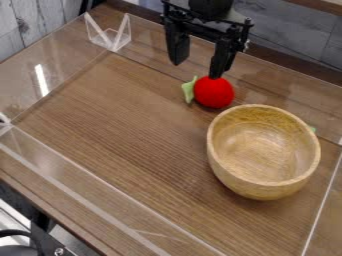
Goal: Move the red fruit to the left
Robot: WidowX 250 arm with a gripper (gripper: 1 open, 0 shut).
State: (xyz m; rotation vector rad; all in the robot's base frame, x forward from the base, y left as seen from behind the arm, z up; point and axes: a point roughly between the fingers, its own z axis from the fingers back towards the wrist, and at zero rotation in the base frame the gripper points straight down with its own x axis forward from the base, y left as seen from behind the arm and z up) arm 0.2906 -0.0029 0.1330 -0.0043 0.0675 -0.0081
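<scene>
The red fruit (pixel 214 92) sits on the wood-grain bench (pixel 114 130), a small round matte ball with a pale green leaf on its left side as the camera sees it. Taking the fruit as the landmark, the wooden bowl (pixel 263 151) lies just to its lower right, upright, with its mouth facing up; its near rim comes close to the fruit, though whether the 2 touch cannot be told from this angle. The bowl is far larger than the fruit, and nothing can be seen inside it. Directly above the fruit in the picture hangs the gripper (pixel 206 62), a black unit pointing down at the bench, its 2 dark fingers spread wide with a clear gap between them; the jaws hold nothing, and the right finger's tip reaches down to the top of the fruit and seems to touch it, while the left one ends higher up. Around the fruit on all sides runs a low clear plastic wall (pixel 60 165) that fences in the bench surface, its front edge well below and left of the fruit. A folded clear plastic piece (pixel 107 32) stands at the far rim, up and to the left of the fruit. Behind the gripper, beyond the fruit, is a grey plank backdrop (pixel 294 25).
</scene>
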